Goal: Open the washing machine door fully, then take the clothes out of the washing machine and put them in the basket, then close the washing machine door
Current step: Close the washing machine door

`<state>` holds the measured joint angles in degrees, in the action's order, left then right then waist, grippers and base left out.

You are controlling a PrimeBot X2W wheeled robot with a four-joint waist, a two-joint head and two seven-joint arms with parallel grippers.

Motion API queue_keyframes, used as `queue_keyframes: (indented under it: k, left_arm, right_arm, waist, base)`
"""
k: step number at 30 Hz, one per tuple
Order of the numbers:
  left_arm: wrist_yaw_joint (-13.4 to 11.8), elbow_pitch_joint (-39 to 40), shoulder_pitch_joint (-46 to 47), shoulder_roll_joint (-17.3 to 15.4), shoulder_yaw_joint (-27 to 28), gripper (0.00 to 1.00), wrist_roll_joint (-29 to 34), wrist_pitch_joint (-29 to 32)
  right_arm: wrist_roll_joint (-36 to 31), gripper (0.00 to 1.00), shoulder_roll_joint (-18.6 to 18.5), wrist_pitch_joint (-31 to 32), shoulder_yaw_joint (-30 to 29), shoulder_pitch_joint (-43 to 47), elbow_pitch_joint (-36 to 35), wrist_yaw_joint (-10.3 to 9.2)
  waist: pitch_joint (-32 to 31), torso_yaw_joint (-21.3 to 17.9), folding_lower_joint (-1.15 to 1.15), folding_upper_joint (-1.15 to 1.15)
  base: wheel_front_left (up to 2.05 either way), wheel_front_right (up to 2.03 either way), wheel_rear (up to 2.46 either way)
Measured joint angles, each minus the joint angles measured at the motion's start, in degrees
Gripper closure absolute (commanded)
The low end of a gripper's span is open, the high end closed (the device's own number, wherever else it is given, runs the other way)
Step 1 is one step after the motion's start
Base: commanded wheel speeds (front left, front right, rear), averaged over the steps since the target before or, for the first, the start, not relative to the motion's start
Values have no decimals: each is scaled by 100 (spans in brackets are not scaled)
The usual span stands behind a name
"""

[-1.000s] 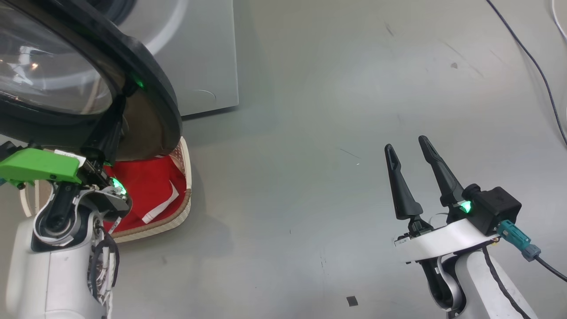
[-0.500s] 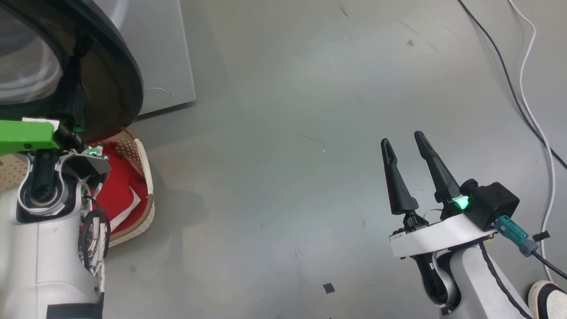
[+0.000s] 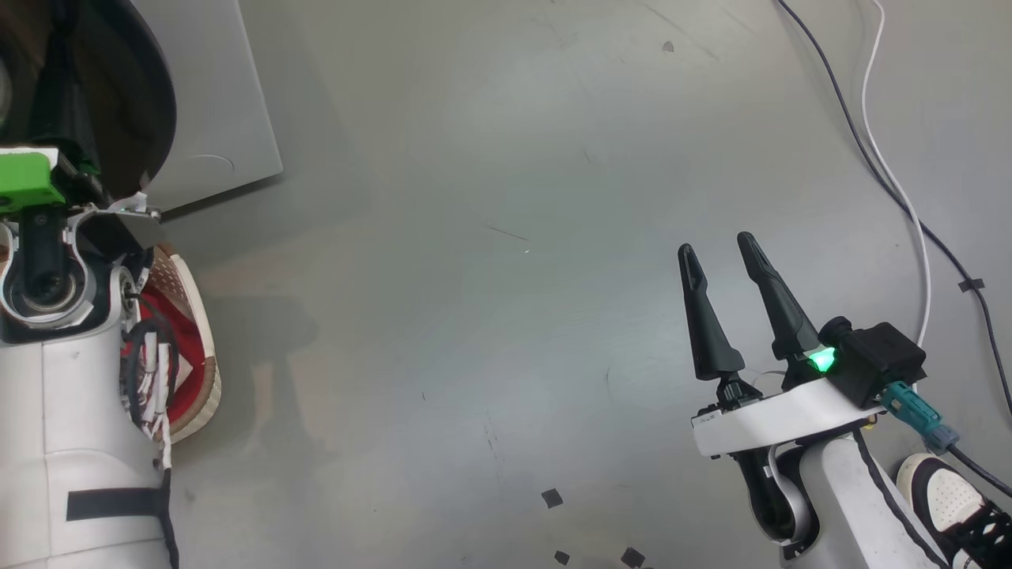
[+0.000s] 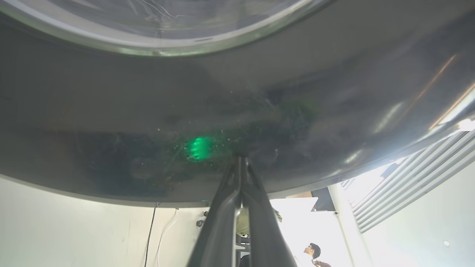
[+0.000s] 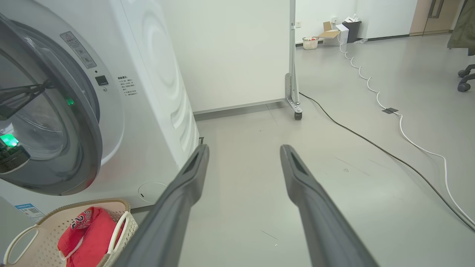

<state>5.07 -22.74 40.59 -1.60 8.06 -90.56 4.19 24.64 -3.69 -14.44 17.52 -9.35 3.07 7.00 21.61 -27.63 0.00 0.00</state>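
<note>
The washing machine door [image 5: 55,122], black-rimmed with a bulging glass window, stands swung in close to the front of the white washing machine [image 5: 156,74]. My left gripper [image 4: 240,161] is shut with nothing between its fingers. Its tips press on the door's dark rim [image 4: 148,111], just below the glass. The cream basket [image 5: 26,233] sits on the floor under the door, and the red clothes [image 5: 89,233] lie in it. In the head view the basket [image 3: 207,371] peeks out from behind my left arm. My right gripper [image 3: 715,253] hangs open and empty over bare floor, far to the right.
A dark cable and a white cable [image 3: 893,182] run across the grey floor at the right. A person's shoe [image 3: 949,498] stands beside my right arm. A wheeled partition post [image 5: 293,74] stands beyond the machine. A person [image 4: 311,252] is seen far off.
The head camera has turned, so the door, basket and left arm have slid toward the picture's left edge. The left gripper stays shut against the door; the right gripper holds open.
</note>
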Motion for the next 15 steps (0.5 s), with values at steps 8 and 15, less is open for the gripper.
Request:
queue_keyframes:
  k: [8, 15]
  left_arm:
    - [-51, -245, 352, -110, 100, 100, 209, -327]
    - [-51, -434, 489, -122, 19, 100, 298, -334]
  right_arm:
    - [4, 0, 19, 0, -96, -76, 2, 0]
    - [4, 0, 29, 0, -130, -76, 8, 0]
  waist:
    - [80, -127, 0, 0]
    - [92, -131, 0, 0]
  base:
    - [0, 0, 0]
    - [0, 0, 0]
